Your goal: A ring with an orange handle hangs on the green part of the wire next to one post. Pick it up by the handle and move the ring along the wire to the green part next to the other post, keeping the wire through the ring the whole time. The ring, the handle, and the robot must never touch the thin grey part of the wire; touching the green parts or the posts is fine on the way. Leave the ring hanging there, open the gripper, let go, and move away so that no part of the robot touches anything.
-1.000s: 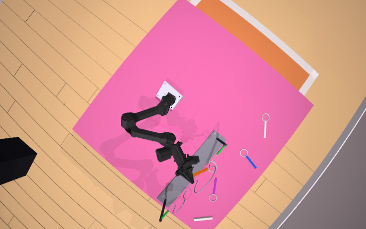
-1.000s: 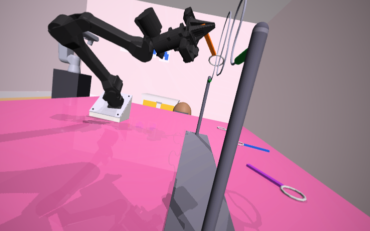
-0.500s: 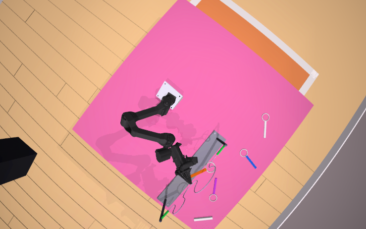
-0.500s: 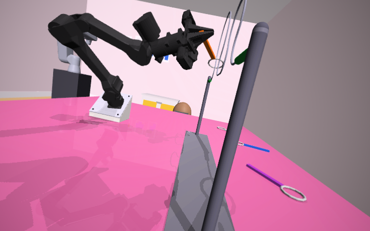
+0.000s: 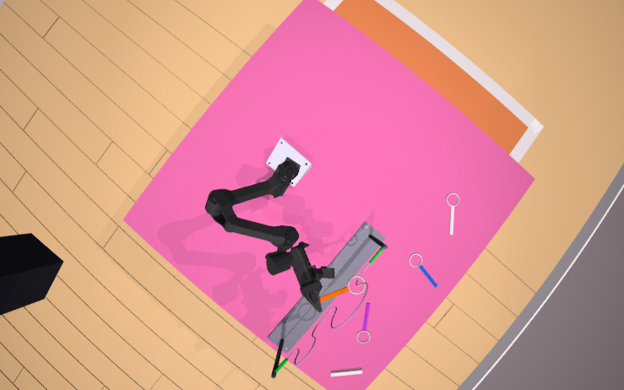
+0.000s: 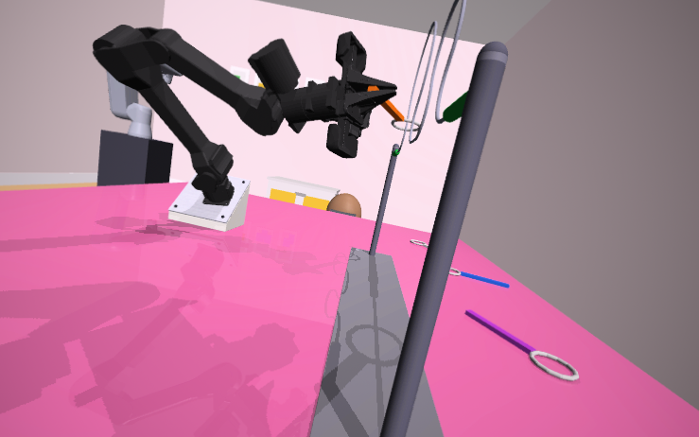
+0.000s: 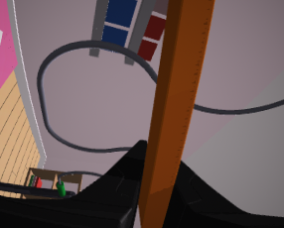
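The claw (image 5: 315,300) is clamped nearly shut on the upper end of the orange handle (image 5: 334,293). Its ring (image 5: 356,284) is aloft around the thin grey wire (image 5: 348,316), between the two posts and closer to the far post (image 5: 377,240). The near post (image 5: 278,357) is well away.

Risk: the wire loops and bends sharply here. Any wrist tilt or drift off the curve would, in my judgement, bring ring or handle against the grey section. Clearance inside the ring cannot be confirmed.

Count: two posts, one wire with two green ends, one grey base plate (image 6: 365,320). Spare wands on the pink tabletop (image 5: 362,121): one blue (image 5: 422,269), one purple (image 5: 365,323), one white (image 5: 452,213). One loose white bar (image 5: 346,371).
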